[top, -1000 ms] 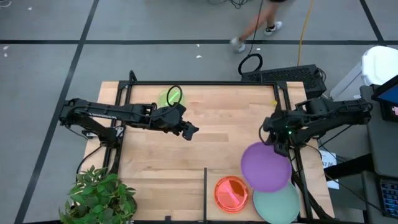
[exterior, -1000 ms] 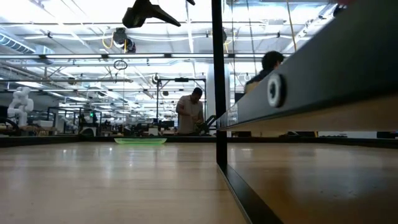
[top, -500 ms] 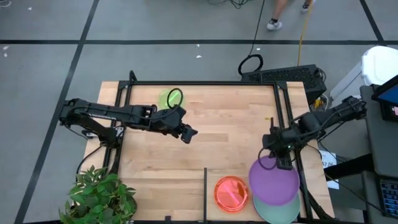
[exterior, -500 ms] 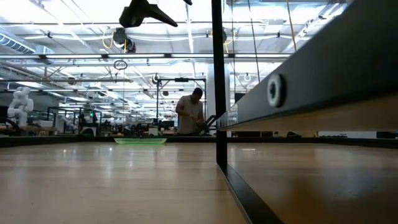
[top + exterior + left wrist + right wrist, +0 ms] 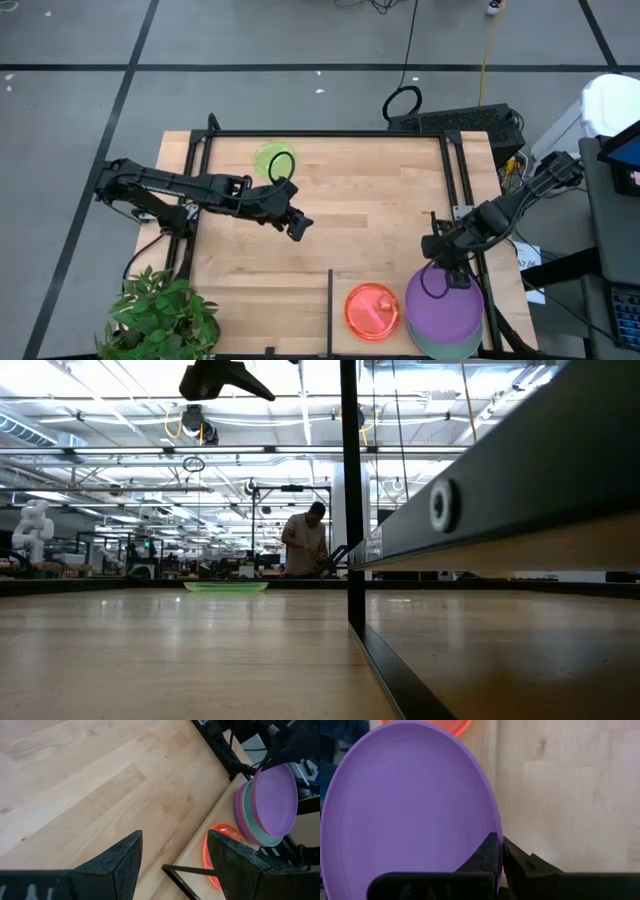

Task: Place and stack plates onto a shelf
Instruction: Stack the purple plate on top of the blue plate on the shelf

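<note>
Purple plate (image 5: pixel 447 309) hides most of the teal plate (image 5: pixel 428 347) (only its rim shows).

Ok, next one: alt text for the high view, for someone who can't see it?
Seen from above, the right gripper is shut on the rim of a purple plate, holding it over a pale teal plate beside an orange plate. The left gripper hangs open over mid-table; a green plate lies at the far edge.

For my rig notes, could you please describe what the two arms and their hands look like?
Both arms are dark, jointed and slender, with black cables looping alongside. The left hand has two broad, matte-black, wedge-shaped fingers. The right hand has the same black tapered fingers.
</note>
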Robot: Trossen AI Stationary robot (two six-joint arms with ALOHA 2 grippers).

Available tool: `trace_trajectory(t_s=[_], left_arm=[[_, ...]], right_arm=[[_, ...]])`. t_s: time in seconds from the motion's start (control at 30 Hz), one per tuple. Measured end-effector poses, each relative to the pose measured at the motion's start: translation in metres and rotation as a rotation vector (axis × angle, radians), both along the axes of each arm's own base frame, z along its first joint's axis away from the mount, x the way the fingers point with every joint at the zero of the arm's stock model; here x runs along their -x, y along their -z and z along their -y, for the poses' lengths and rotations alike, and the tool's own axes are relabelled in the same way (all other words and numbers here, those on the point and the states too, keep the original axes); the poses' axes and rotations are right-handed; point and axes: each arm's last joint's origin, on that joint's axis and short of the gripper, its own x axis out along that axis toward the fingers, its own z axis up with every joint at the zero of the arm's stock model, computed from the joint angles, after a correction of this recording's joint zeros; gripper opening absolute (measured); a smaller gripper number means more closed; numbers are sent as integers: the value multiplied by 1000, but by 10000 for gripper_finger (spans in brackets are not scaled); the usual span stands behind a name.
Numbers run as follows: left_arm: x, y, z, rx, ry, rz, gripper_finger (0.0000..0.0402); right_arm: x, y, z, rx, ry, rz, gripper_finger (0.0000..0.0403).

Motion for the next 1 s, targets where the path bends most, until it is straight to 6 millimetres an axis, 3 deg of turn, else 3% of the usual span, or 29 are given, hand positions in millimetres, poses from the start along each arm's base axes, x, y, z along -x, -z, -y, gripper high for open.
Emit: trace_trajectory(t_s=[0.27, 1.0], left_arm=[[2, 2, 5, 9, 8, -21, 228], [3, 2, 5, -5, 18, -27, 228]], right_arm=[[2, 9, -15, -48, -48, 41, 0], [6, 33, -32, -95, -159, 107, 0]])
